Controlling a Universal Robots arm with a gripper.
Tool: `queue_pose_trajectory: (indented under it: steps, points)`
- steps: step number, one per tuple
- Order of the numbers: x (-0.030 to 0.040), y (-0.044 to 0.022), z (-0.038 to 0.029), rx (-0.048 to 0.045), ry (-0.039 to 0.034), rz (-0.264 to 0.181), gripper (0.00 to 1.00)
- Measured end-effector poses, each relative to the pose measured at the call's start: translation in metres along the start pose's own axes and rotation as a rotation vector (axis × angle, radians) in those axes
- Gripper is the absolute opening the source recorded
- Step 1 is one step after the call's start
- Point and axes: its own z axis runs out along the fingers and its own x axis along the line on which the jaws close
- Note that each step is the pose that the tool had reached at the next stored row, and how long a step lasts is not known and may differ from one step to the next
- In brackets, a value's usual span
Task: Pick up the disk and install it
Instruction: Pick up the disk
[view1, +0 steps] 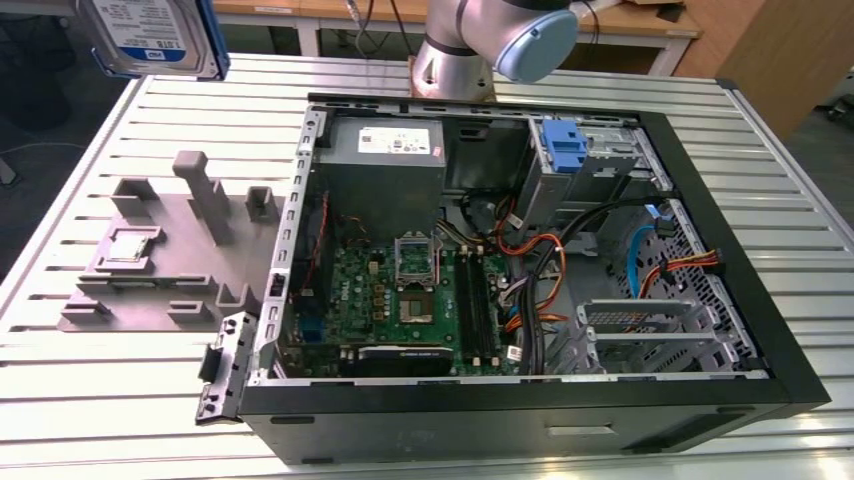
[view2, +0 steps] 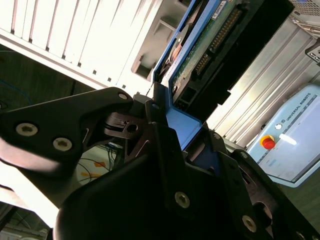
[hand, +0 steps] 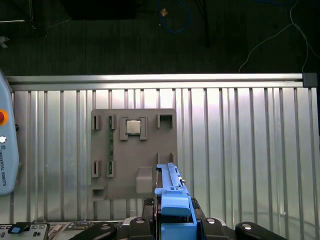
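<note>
The gripper (view2: 186, 137) is closed on the disk (view2: 210, 47), with its black fingers (view2: 162, 140) pressing on either side of the blue plastic frame around the drive. In the second wrist view the drive's underside shows, with a green circuit board and a row of connector pins. In the first wrist view the disk (hand: 172, 197) is seen edge-on, clamped in the gripper (hand: 172, 220), with the blue frame towards the camera.

In the exterior view the disk (view1: 147, 35) hangs in the air at the upper left, with its white-and-blue label facing the camera. It is well above the desk (view1: 107, 390) and well apart from the open computer case (view1: 534, 410).

On the desk, to the exterior view's left of the case, lies a grey holder tray (view1: 160, 260) with upright posts. A small square chip (hand: 132, 127) sits in one of its pockets. Inside the case are a green motherboard (view1: 400, 290), a grey power supply box (view1: 387, 150) with a white sticker, a bare blue bracket (view1: 567, 145) in the drive bay, and loose cables (view1: 561, 260). The robot arm (view1: 461, 50) rises behind the case. A pale blue control tablet (view2: 295, 135) with a red button is beside the slatted desk top
</note>
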Motion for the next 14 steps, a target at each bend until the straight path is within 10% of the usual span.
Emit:
queue_pose_trajectory:
  steps: [14]
  points:
    - [-0.0002, -0.0042, -0.0001, 0.0, 0.0, 0.0, 0.37]
